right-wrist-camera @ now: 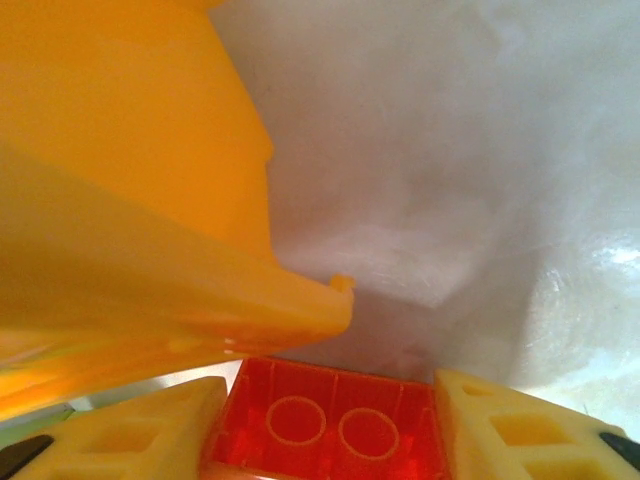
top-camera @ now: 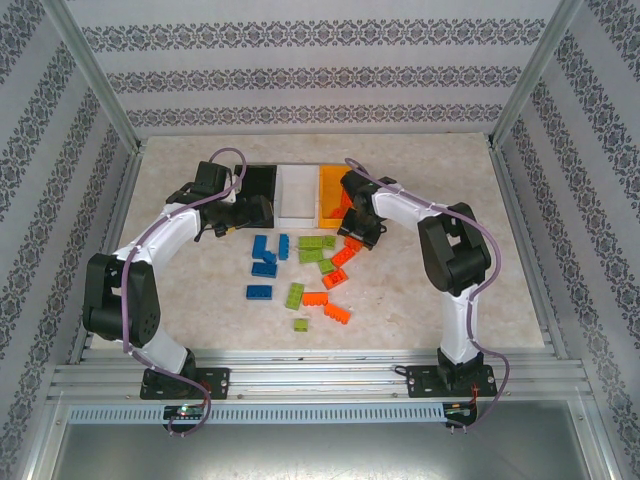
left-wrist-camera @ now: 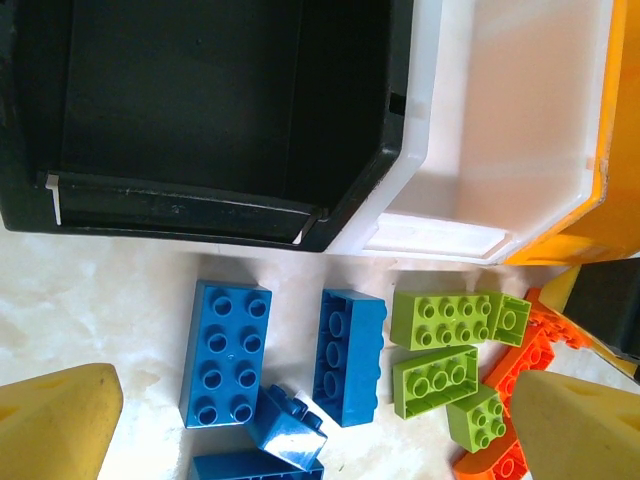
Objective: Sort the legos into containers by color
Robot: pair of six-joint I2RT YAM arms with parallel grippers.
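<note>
Three containers stand side by side at the back: a black bin (top-camera: 262,168), a white bin (top-camera: 297,213) and an orange bin (top-camera: 328,180). Blue legos (top-camera: 265,255), lime green legos (top-camera: 312,248) and orange-red legos (top-camera: 335,285) lie scattered in front of them. My left gripper (top-camera: 248,214) hangs open by the black bin's front. In its wrist view it (left-wrist-camera: 315,400) is above a blue brick (left-wrist-camera: 226,350), with green bricks (left-wrist-camera: 445,320) to the right. My right gripper (right-wrist-camera: 330,435) is shut on an orange-red brick (right-wrist-camera: 330,415), hollow side up, just beside the orange bin (right-wrist-camera: 130,200).
The left wrist view shows the black bin's rim (left-wrist-camera: 200,215), the white bin (left-wrist-camera: 470,150) and a corner of the orange bin (left-wrist-camera: 610,200), all above the bricks. Metal frame rails (top-camera: 300,375) border the table's near edge. Patterned walls enclose the other sides.
</note>
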